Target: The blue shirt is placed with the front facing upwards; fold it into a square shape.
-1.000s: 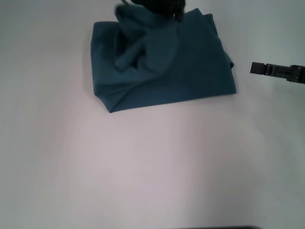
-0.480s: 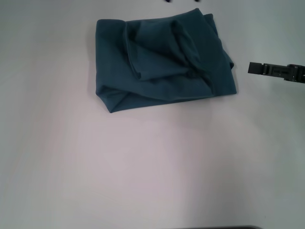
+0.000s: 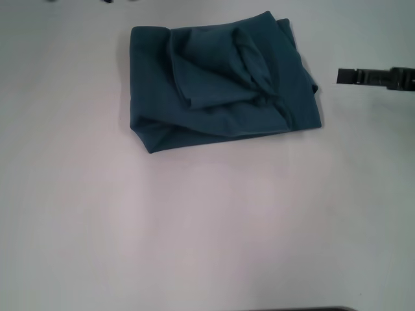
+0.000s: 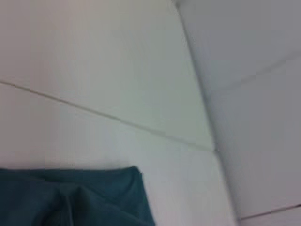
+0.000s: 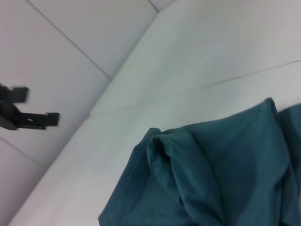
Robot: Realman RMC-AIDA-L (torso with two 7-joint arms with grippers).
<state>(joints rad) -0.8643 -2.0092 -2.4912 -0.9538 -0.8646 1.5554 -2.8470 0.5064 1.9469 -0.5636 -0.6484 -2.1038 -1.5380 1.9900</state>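
blue shirt [image 3: 220, 91] lies bunched, no print showing; right end effector [image 3: 347, 76] state unclear

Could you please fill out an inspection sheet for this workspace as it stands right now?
Surface: white table, bare apart from the shirt.
Job's things: blue shirt lies at the far side as a rough rectangle, loose folds bunched on top; not a neat square.
Clutter: nothing seen.
Grippers: right gripper hovers beside the shirt's right edge, apart from it; left gripper is off the cloth.
Cables: nothing seen.
Surroundings: pale panelled wall behind the table.
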